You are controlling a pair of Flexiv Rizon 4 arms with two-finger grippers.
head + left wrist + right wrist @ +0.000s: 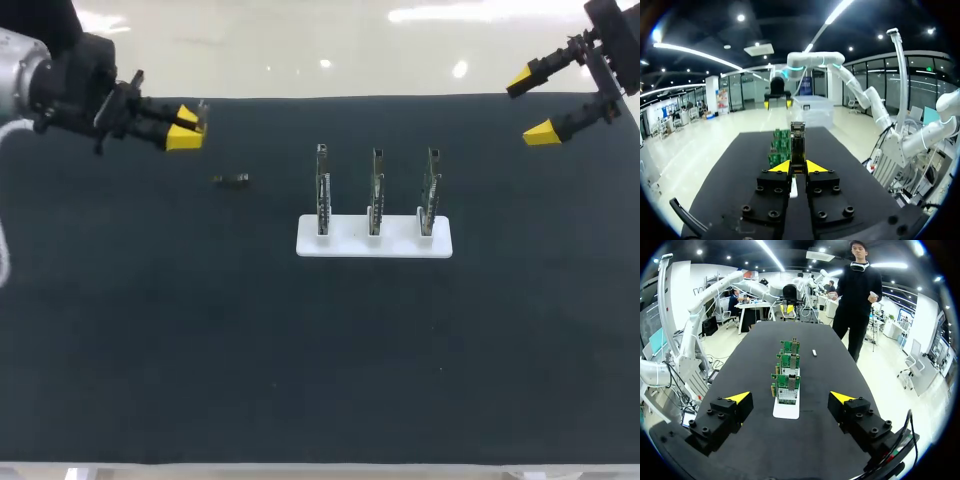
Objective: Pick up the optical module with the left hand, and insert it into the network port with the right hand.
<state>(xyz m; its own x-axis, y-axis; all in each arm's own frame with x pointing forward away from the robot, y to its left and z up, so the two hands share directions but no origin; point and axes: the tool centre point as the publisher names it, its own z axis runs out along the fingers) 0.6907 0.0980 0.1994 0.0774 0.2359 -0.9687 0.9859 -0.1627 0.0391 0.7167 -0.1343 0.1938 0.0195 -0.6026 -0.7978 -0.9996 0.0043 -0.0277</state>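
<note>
- The left end effector (185,127) is hanging over the far left of the table (200,350). It is clenching the optical module (797,142) between its yellow tips, with the module's free end jutting ahead of them.
- The right end effector (530,105) is waiting at the far right, its fingers spread wide and gripping nothing.
- The module is looking small, light and rigid, with a smooth metal case that could slip. Its long flat sides are likely the best hold, sparing the plug end.
- Three upright circuit boards (374,190) are standing on a white base (340,243) mid-table, but their network ports are proving too small to make out.
- A small object (232,179) is lying near the left end effector, and I cannot tell what it is.
</note>
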